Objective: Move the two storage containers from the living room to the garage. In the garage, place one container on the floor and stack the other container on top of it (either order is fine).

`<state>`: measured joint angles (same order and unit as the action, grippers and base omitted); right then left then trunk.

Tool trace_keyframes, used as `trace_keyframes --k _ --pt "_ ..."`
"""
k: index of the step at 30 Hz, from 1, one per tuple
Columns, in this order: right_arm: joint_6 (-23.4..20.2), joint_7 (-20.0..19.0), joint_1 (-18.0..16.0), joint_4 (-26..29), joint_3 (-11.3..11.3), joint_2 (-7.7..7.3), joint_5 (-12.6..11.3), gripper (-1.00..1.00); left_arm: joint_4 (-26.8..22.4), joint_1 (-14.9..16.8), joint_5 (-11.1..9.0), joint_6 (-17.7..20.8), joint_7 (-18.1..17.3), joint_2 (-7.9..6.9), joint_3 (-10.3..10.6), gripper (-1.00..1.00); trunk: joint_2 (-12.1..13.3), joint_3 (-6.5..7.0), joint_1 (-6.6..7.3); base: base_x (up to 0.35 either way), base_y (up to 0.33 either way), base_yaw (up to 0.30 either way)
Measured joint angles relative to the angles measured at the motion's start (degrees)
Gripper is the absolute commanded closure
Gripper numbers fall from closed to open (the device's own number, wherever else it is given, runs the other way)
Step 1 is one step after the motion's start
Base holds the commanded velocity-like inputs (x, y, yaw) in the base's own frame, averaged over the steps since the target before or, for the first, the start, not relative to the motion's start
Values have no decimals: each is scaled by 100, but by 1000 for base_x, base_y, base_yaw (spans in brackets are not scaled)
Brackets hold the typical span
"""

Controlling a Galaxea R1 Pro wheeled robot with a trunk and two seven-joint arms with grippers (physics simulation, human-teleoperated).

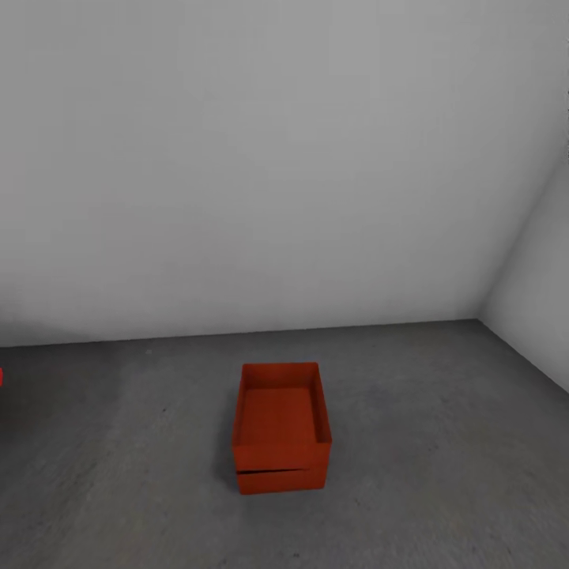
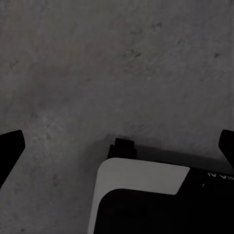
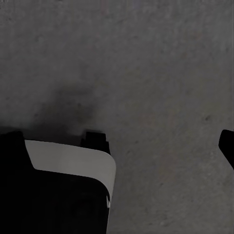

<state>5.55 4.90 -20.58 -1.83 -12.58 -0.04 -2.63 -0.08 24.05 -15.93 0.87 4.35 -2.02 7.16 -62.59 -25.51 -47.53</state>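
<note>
In the head view, the two storage containers stand stacked on the dark concrete floor [image 1: 442, 442] of the garage, a short way out from the white wall. The upper orange-red bin [image 1: 281, 420] is open-topped and empty. It sits squarely on the lower bin [image 1: 281, 480], of which just a front strip shows. My left gripper [image 2: 118, 148] hangs open over bare concrete, with its dark fingertips [image 2: 9, 148] at the frame's two sides. In the right wrist view my right gripper [image 3: 119, 144] is also open over bare floor, holding nothing.
A plain white wall [image 1: 261, 174] runs behind the stack and meets a side wall [image 1: 533, 300] at the right corner. A small red patch [image 1: 1, 377] shows at the left edge. My own white and black base [image 2: 141, 195] lies below both wrists.
</note>
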Motion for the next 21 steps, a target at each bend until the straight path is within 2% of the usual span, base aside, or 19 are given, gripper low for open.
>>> trace_keyframes --k 21 --pt "0 0 0 -3 0 2 0 -100 0 0 0 0 0 0 0 -100 0 197 0 0 0 0"
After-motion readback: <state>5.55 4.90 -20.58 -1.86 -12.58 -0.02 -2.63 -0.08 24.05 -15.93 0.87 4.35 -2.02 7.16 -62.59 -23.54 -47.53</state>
